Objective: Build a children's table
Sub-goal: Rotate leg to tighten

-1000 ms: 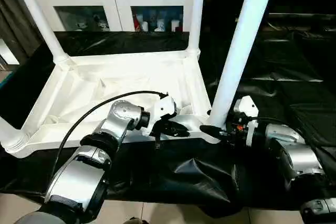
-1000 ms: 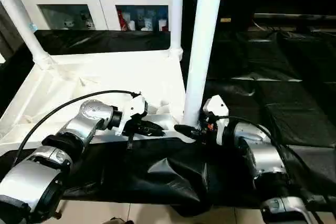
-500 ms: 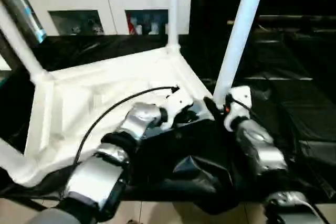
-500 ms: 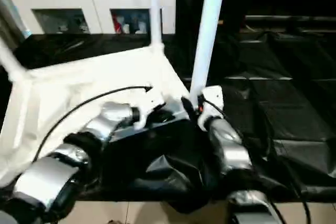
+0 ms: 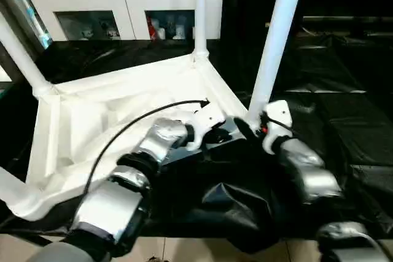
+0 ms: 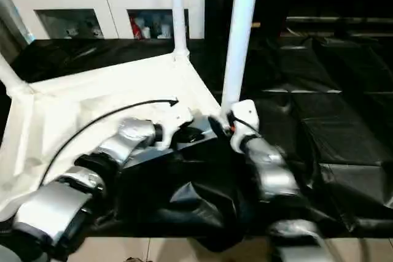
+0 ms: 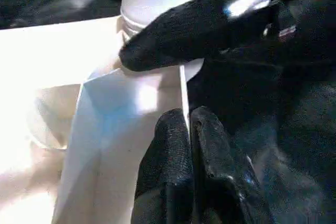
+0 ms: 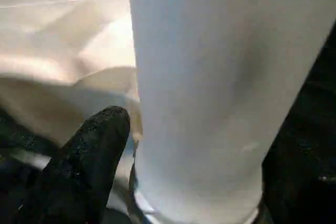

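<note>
Left eye view: the children's table [image 5: 116,121], smooth white plastic, lies upside down on crinkled black sheeting [image 5: 344,121], its round tapered legs standing up. The left gripper [image 7: 190,129], fingers pressed shut, rests at the thin near rim. Further right, the right gripper [image 5: 244,128] straddles the base of the near corner leg [image 5: 276,35], jaws apart. Since a second ago the tabletop has swung round, its near corner still at the right gripper.

Both silver forearms reach forward and converge, the left gripper [image 7: 190,145] with its two black fingers pressed together, the right gripper [image 5: 244,128] just beside it, one black finger [image 8: 92,153] showing
</note>
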`<state>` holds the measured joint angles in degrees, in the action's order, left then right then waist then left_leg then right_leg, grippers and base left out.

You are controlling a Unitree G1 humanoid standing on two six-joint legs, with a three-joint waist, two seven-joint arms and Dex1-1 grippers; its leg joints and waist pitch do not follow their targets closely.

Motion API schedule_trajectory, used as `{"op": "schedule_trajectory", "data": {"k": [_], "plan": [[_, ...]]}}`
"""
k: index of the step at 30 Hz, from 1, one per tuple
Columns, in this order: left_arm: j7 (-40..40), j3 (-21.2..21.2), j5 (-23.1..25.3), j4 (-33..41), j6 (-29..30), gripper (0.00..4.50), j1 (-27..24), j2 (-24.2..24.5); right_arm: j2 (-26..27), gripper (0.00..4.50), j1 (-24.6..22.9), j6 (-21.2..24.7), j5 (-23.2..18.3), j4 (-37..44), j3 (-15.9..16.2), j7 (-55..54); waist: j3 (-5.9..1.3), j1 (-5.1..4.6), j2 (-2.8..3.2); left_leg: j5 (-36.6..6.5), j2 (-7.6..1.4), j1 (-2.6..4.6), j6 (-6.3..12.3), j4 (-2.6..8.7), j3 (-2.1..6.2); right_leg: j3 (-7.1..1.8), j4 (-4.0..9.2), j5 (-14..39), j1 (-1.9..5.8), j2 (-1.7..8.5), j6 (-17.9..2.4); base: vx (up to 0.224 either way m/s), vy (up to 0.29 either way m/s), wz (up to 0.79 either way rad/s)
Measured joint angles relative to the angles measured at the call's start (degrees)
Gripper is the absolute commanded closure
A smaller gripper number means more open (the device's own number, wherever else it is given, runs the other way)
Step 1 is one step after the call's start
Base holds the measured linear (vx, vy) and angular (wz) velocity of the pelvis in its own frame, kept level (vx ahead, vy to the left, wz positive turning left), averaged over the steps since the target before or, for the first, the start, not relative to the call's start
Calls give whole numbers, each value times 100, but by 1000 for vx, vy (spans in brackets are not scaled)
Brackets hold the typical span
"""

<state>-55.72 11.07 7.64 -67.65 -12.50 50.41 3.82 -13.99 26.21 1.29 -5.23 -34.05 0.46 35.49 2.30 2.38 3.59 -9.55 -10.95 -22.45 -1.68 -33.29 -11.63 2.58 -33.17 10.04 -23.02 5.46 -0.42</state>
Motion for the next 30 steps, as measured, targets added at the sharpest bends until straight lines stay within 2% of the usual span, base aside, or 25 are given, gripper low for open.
{"op": "schedule_trajectory", "data": {"k": [5, 9, 14, 15, 18, 20, 23, 28, 30], "plan": [[-722, 17, -37, 68, -222, 450, -62, 231, -598, 87, -125, 126, -297, 401, 190, 1288, 2, 119, -2, 3, -11, -15, 8, -4, 0, 10, -6, 2, -14, -5, 3, 0, 0, 0], [-1234, 9, -135, 112, -230, 450, -106, 364, -930, 87, -208, 318, -478, 705, 315, 2104, 3, 151, -4, -3, -9, -23, 15, -26, -1, 4, -6, 1, -14, -1, 2, 0, 0, 0], [-1637, -7, -217, 119, -228, 450, -146, 487, -1078, 87, -236, 499, -646, 727, 334, 2556, 6, 162, -7, -5, -7, -24, 10, -34, -1, 1, -12, -1, -13, 1, -1, 0, 0, 0], [-1674, -7, -222, 120, -228, 450, -150, 493, -1107, 112, -236, 517, -661, 742, 334, 2604, 6, 171, -7, -6, -7, -24, 9, -33, -1, 1, -13, -1, -13, 1, -1, 0, 0, 0], [-1733, -7, -231, 136, -228, 450, -153, 508, -1149, 124, -235, 586, -769, 812, 330, 2705, 6, 196, -8, -5, -7, -23, 11, -34, -1, 2, -18, -1, -14, 1, -1, 0, 0, 0], [-1771, -7, -232, 139, -228, 450, -153, 508, -1149, 159, -234, 607, -809, 817, 330, 2748, 7, 214, -7, -4, -8, -23, 12, -34, -1, 3, -21, -1, -16, 1, -1, 0, 0, 0], [-1801, -7, -233, 140, -227, 450, -153, 509, -1147, 168, -234, 611, -832, 817, 328, 2770, 7, 243, -6, -4, -8, -23, 12, -34, -1, 3, -23, -1, -16, 1, -1, 0, 0, 0], [-1875, -5, -236, 140, -227, 450, -158, 516, -1151, 217, -279, 632, -859, 885, 324, 2855, 7, 263, -6, -4, -8, -23, 11, -37, -1, 2, -26, -1, -16, 1, -1, 0, 0, 0], [-1883, -5, -235, 140, -227, 450, -159, 517, -1157, 223, -335, 619, -858, 957, 320, 2839, 7, 269, -6, -5, -8, -22, 10, -38, -1, 1, -28, -1, -16, 1, -1, 0, 0, 0]]}}
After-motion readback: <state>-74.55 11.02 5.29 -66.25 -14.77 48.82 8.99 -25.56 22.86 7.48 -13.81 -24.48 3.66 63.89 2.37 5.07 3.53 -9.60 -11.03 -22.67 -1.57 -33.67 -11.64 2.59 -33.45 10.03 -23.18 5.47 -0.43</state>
